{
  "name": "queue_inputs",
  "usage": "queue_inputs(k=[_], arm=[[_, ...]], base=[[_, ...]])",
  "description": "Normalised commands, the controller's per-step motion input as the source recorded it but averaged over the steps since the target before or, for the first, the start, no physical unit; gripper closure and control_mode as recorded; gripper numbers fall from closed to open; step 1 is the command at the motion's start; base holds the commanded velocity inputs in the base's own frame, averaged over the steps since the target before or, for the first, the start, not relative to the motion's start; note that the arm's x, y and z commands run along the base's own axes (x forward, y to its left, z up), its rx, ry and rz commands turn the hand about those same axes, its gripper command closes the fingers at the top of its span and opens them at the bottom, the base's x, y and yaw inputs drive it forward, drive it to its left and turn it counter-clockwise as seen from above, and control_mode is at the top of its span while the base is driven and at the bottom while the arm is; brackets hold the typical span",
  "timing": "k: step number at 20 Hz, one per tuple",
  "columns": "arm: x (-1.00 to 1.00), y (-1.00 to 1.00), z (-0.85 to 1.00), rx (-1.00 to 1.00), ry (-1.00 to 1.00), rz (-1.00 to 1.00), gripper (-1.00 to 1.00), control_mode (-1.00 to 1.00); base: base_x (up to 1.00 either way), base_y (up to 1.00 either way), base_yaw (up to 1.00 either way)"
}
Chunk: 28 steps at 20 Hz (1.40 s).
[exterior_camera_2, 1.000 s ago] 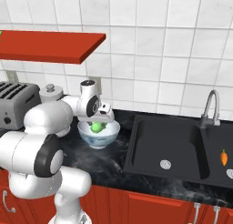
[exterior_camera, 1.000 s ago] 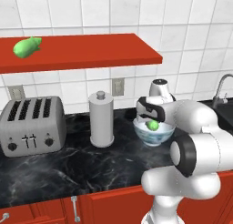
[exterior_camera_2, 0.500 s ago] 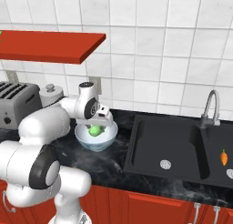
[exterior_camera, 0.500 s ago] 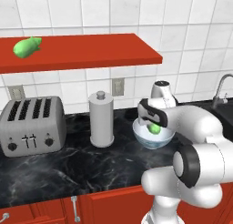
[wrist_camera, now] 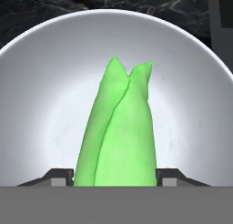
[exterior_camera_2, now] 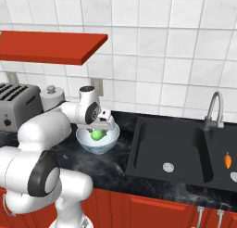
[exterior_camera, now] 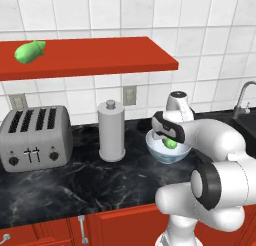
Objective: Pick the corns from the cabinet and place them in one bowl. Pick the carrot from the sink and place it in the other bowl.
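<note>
The gripper (wrist_camera: 116,175) grasped a corn (wrist_camera: 118,132) over the pale bowl (wrist_camera: 36,104). A second corn (exterior_camera: 29,51) lay on the red shelf (exterior_camera: 100,55).

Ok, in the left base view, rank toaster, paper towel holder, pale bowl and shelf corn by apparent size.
1. toaster
2. paper towel holder
3. pale bowl, partly hidden by the gripper
4. shelf corn, though it sits farther back

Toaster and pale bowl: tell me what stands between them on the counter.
A paper towel holder stands between the toaster and the pale bowl, seen in the left base view.
</note>
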Motion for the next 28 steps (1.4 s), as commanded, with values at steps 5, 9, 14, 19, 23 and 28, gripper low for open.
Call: queue_inputs(k=[5,9,14,19,23,28], arm=[[0.0,0.0,-0.01,0.0,0.0,0.0,-1.0,-1.0],[-0.02,0.0,0.02,0.0,0.0,0.0,-1.0,-1.0],[-0.35,0.0,0.22,0.0,-0.01,0.0,-1.0,-1.0],[-0.5,0.0,0.17,0.0,-0.07,0.0,-1.0,-1.0],[-0.48,0.0,0.19,0.0,-0.08,0.0,-1.0,-1.0],[-0.38,-0.02,0.47,0.0,-0.04,0.0,-1.0,-1.0]], base=[[0.0,0.0,0.0],[0.0,0.0,0.0],[0.0,0.0,0.0],[0.0,0.0,0.0],[0.0,0.0,0.0],[0.0,0.0,0.0]])
